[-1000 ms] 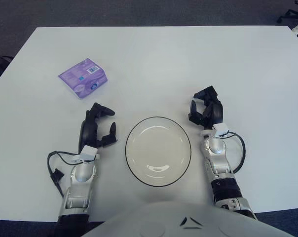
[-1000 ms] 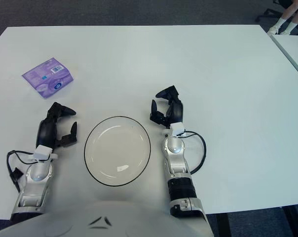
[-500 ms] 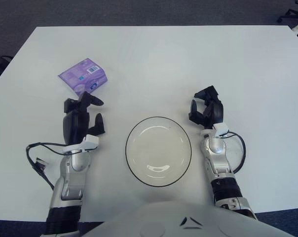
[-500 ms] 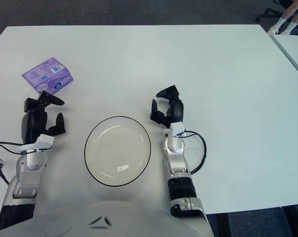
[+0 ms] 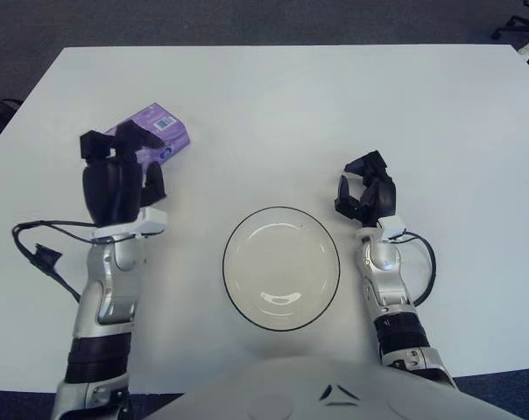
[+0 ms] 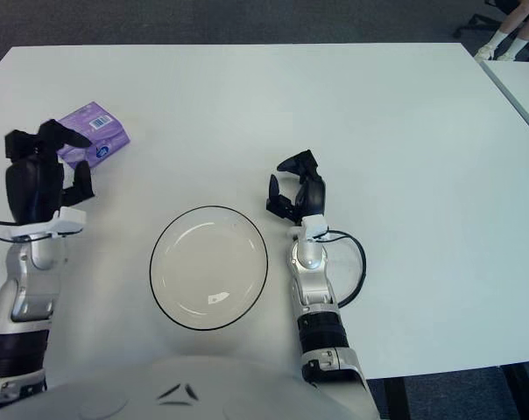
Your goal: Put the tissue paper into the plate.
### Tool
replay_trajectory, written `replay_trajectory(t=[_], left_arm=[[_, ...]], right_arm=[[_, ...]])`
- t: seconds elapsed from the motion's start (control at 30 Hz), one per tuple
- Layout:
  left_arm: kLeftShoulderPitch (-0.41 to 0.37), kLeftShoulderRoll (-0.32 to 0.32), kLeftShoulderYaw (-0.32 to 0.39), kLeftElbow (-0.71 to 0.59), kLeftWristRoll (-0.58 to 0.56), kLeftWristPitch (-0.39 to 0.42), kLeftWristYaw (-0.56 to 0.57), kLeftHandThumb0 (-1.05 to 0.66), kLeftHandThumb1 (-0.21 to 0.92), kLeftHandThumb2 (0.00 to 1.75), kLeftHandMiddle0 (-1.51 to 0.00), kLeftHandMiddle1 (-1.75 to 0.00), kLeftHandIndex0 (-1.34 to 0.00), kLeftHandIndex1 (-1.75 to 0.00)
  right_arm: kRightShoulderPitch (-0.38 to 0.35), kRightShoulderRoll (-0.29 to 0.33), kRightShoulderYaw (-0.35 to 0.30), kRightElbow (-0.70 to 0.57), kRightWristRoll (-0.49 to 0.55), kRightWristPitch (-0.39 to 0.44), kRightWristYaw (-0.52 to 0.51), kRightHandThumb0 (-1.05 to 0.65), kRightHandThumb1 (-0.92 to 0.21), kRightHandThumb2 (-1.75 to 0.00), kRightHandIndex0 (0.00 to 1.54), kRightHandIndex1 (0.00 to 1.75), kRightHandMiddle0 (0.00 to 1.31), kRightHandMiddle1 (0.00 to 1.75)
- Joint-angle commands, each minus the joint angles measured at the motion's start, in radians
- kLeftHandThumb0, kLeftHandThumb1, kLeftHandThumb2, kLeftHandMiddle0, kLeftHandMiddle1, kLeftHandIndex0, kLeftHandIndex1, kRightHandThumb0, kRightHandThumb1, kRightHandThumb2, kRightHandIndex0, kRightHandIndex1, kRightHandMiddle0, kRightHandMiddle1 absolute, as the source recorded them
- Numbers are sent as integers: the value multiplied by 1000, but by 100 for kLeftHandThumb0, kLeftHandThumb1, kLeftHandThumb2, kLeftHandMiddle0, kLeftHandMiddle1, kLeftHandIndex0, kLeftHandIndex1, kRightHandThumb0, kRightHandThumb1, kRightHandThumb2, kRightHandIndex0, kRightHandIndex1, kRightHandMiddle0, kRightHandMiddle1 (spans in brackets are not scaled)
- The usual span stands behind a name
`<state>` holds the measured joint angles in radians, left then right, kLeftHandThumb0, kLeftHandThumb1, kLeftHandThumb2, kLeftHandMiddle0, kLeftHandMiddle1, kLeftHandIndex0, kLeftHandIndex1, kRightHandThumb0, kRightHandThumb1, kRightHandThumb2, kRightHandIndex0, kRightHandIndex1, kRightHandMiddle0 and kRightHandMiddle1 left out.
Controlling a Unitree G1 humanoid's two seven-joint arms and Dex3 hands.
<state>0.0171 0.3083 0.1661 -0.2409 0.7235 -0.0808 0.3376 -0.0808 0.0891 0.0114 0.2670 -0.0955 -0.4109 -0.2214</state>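
A purple tissue pack [image 5: 164, 128] lies at the left rear of the white table [image 5: 273, 96]; my left hand hides its near part. The left hand [image 5: 117, 168] is raised over the pack's near edge, fingers spread, with nothing held. A white plate [image 5: 281, 267] with a dark rim sits empty at the front centre. My right hand [image 5: 366, 194] shows just right of the plate, fingers loosely curled around nothing.
A black cable [image 5: 45, 258] loops from the left forearm near the table's left front. Another cable [image 5: 422, 262] loops by the right wrist. A second table's corner [image 6: 520, 83] stands at the far right.
My left hand has risen and moved back and to the left, from beside the plate to over the tissue pack's near edge. The right hand, the plate and the pack have stayed put.
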Motion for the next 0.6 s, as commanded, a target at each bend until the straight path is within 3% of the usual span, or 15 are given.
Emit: replay_trajectory(t=[0.0,0.23,0.33,0.4,0.5,0.57], left_arm=[[-55,76,22,64,23,25,-13,-73,88,74,-10,-164,-4,-145],[-167,156,-7,154,27,57,-67,-97,92,68,-1,-129,0,-94],[-238,204,-23,220,19,62,-111,-102,92,65,0,-89,0,-68],[-268,228,-34,253,19,61,-129,-103,92,64,0,-52,0,-49],[-309,261,-55,293,25,64,-157,-104,92,62,0,-20,0,-27],[-335,281,-72,315,30,71,-184,-105,92,61,0,-10,0,-15]], right_arm=[[100,-6,-9,150,-3,81,2,-41,-55,-102,62,153,43,175],[94,-7,-10,155,-4,89,2,-41,-56,-102,61,153,43,175],[90,-6,-12,158,-5,92,1,-41,-56,-102,61,154,42,175],[88,-7,-12,160,-5,90,1,-41,-56,-102,61,156,42,175],[85,-8,-12,165,-6,87,1,-41,-56,-102,61,158,42,175],[82,-9,-12,170,-8,83,-1,-41,-55,-102,61,159,43,175]])
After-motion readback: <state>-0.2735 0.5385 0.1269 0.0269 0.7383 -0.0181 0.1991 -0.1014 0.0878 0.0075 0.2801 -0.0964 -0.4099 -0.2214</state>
